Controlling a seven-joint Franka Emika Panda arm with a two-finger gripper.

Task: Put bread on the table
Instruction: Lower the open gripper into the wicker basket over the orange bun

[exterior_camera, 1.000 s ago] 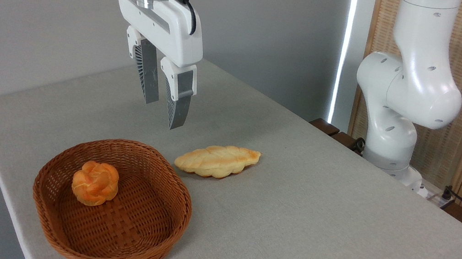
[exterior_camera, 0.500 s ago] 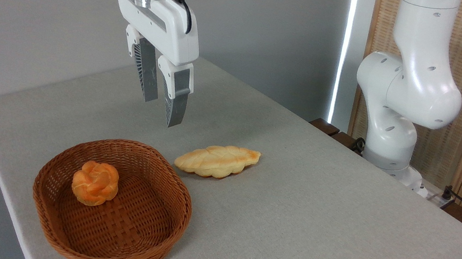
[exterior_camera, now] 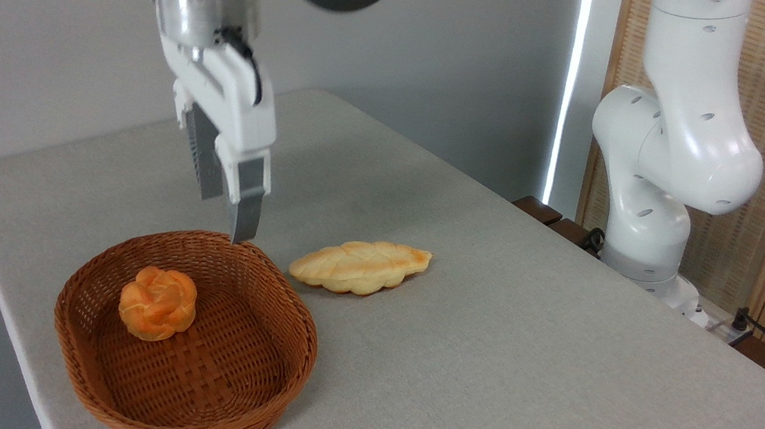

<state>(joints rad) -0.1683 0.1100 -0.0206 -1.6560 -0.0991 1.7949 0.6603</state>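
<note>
The bread (exterior_camera: 158, 302), a small round orange bun with a twisted top, lies in the left part of a brown wicker basket (exterior_camera: 265, 372) on the light grey table (exterior_camera: 523, 344). My gripper (exterior_camera: 226, 217) hangs above the basket's far rim, up and to the right of the bun and apart from it. Its two fingers point down with a wide gap between them; the gripper is open and holds nothing.
A long pale-yellow braided loaf (exterior_camera: 360, 266) lies on the table just right of the basket. The arm's white base (exterior_camera: 654, 173) stands at the table's far right edge. A wooden screen and cables are behind it.
The gripper has moved down and to the left, from high over the table to just above the basket's far rim. The bun, basket and loaf have not moved.
</note>
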